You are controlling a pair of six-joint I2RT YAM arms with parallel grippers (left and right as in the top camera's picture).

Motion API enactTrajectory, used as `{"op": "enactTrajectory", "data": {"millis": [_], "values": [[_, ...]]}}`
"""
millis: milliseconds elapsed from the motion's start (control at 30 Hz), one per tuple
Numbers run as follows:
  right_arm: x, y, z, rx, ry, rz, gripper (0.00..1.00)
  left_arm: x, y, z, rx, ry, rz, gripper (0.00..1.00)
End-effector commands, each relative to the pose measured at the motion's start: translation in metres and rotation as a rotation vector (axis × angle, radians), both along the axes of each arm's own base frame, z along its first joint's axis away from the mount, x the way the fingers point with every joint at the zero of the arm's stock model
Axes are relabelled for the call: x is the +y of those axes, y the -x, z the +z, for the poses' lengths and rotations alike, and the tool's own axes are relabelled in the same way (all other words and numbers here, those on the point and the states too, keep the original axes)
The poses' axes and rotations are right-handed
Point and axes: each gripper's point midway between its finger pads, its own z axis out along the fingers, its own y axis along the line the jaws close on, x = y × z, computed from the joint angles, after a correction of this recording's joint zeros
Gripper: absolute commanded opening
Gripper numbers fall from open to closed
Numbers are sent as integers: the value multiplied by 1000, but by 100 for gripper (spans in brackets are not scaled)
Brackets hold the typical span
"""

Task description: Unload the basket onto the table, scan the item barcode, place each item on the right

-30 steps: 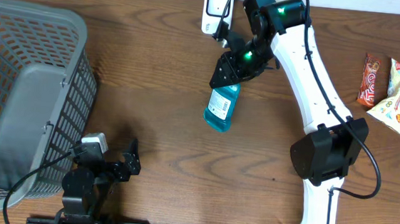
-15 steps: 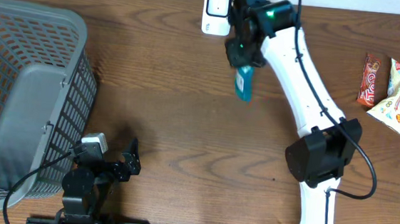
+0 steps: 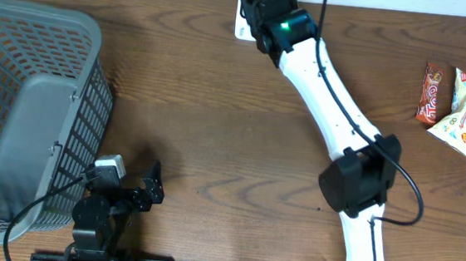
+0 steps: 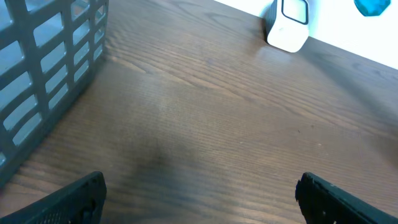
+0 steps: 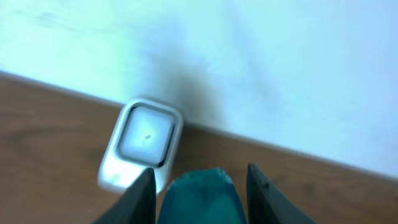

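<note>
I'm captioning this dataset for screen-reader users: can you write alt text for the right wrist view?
The right gripper holds a teal item between its two dark fingers at the bottom of the frame, pointing toward a white barcode scanner that stands on the wooden table against a pale wall. The picture is slightly blurred.

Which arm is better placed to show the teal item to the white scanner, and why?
Right. The right gripper grips the teal item close to the white scanner; the left gripper sits open, empty, far across the table.
</note>
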Motion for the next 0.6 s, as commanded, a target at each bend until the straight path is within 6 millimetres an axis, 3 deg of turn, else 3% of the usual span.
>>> {"op": "enactTrajectory", "data": {"millis": [0,233,400,567], "values": [[-10,-20,-21,-58,234,-84,1,-3,2,-10,28,-7,-19,98],[14,-49,-29,-263,399,-119,1,-3,2,-10,28,-7,-19,98],[31,-53,-34,-324,471,-88,1,-3,2,-10,28,-7,-19,98],[25,-49,-37,-301,501,-127,1,-3,2,-10,28,-7,-19,98]]}}
